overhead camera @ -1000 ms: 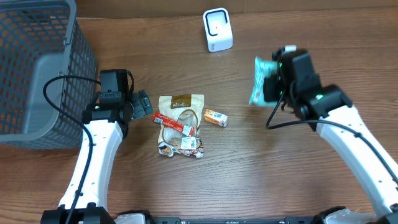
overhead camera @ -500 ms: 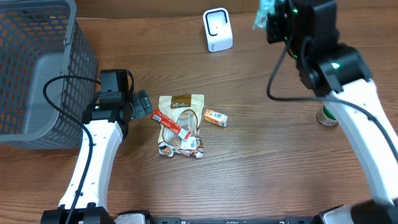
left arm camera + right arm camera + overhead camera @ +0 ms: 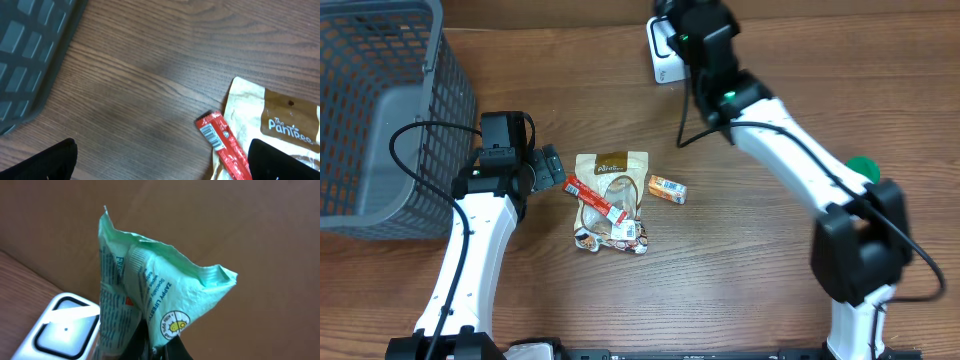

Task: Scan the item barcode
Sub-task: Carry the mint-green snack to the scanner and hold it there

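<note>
Swinging across from the far right of the scanner (image 3: 663, 66), the right arm now hangs directly over it, where half a second ago it was only nearing its right side. The right gripper (image 3: 159, 348) is clamped shut on the bottom edge of the mint-green packet (image 3: 145, 300), which stands upright above the jaws. From the wrist camera the packet sits just above and in front of the scanner's window (image 3: 64, 332), not touching it. From overhead I can't see the packet at all, since it is past the picture's top edge.

My read is that the carry is still under way. What I can't tell is whether the barcode faces the window. The side toward the wrist camera shows only small print and a round logo, no bars, so a wrist turn may be needed if there's no read.

The left gripper (image 3: 548, 168) hasn't shifted. It waits well to the left of the scanner and nearer me, jaws wide and empty, with the red stick (image 3: 222, 142) and brown pouch (image 3: 272, 120) just beyond its fingers.
</note>
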